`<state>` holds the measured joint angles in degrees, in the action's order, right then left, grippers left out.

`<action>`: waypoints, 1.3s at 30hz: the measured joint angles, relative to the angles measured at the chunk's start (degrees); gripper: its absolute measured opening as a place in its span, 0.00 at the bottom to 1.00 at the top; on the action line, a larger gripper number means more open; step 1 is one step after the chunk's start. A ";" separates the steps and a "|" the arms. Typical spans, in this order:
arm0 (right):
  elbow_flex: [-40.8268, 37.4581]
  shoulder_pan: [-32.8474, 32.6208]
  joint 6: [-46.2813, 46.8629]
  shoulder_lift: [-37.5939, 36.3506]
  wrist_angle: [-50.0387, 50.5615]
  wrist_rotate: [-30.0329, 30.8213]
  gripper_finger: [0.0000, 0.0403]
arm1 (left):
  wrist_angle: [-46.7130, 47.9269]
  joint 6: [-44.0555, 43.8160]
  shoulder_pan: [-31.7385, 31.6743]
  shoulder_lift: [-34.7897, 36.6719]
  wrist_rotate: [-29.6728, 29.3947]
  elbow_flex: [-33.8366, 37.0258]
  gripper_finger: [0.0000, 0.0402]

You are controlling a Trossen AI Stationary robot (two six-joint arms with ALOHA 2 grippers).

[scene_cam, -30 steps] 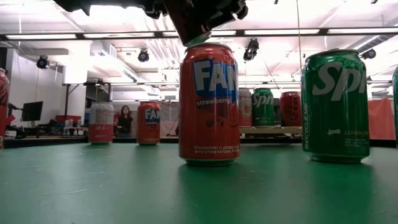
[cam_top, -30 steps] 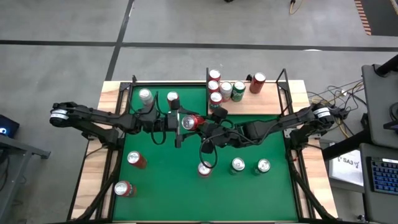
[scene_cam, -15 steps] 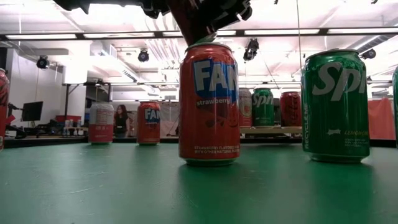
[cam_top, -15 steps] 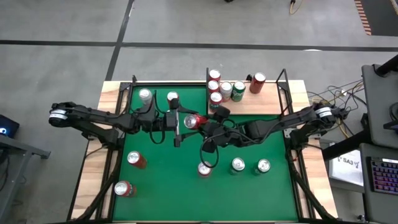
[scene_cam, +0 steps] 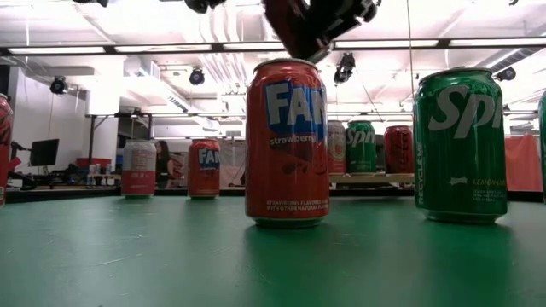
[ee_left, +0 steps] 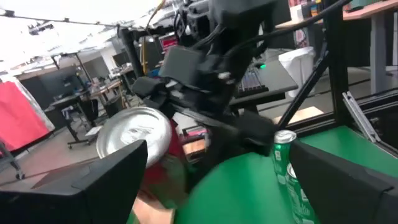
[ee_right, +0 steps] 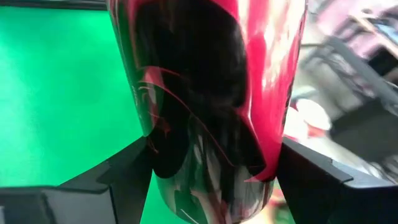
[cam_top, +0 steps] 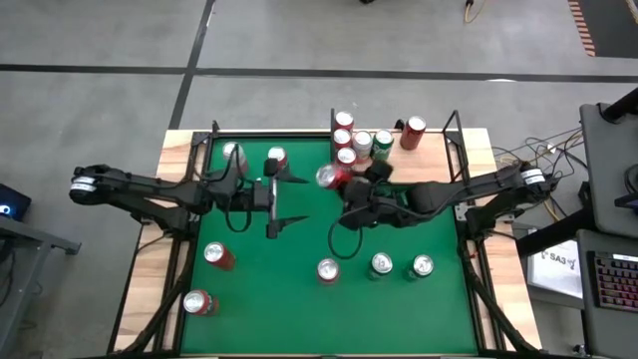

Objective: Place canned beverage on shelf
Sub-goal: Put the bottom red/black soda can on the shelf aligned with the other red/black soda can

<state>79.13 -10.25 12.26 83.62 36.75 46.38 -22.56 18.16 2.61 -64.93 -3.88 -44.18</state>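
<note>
A red can (cam_top: 337,179) hangs above the green table just off the shelf's near left corner, with my right gripper (cam_top: 344,185) shut on it. Its silver top (ee_left: 132,132) faces my left gripper. The low view shows the can (scene_cam: 294,26) at the picture's top, high above the standing cans. The shelf (cam_top: 429,165), a pale wooden board with black rods, sits at the table's far right and carries several cans. My left gripper (cam_top: 291,199) stands open left of the can, with nothing between its fingers. My right gripper pinches the can's side wall (ee_right: 155,149) between its two fingers (ee_right: 118,171), which lie across the can. It comes from the table's right, slanting downward. The can is lifted clear of the table and tilted, its top turned toward the table's left.
Two cans (cam_top: 232,153) (cam_top: 276,158) stand at the far left of the felt. Two red ones (cam_top: 217,255) (cam_top: 197,302) stand near left. A row of three (cam_top: 327,270) (cam_top: 381,264) (cam_top: 423,265) stands near the middle. Shelf cans (cam_top: 346,157) crowd its left end.
My right gripper has carried the red can up and toward the table's far right, toward the shelf, and has turned, so the can is tipped further over. My left gripper, which stood at the can, has barely moved and is clear of it.
</note>
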 joint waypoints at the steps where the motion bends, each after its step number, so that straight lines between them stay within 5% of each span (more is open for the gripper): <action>1: -0.25 0.03 1.30 -0.76 1.91 1.31 0.69 | 0.78 0.23 -0.04 0.82 -0.07 0.00 0.93; 12: -12.55 -0.14 13.65 -15.38 8.47 7.91 0.69 | 5.62 0.36 -0.15 5.61 -0.94 0.09 0.93; 24: -40.22 2.64 34.19 -34.28 -4.21 14.00 0.69 | 5.25 0.92 -0.17 5.62 -1.32 0.09 0.93; 39: -56.30 8.52 45.12 -31.95 -22.50 20.58 0.69 | 5.54 2.79 -1.03 5.34 -1.79 0.09 0.92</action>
<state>22.82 -1.72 57.38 51.66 14.25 66.96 -17.02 20.95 1.58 -59.59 -5.67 -44.10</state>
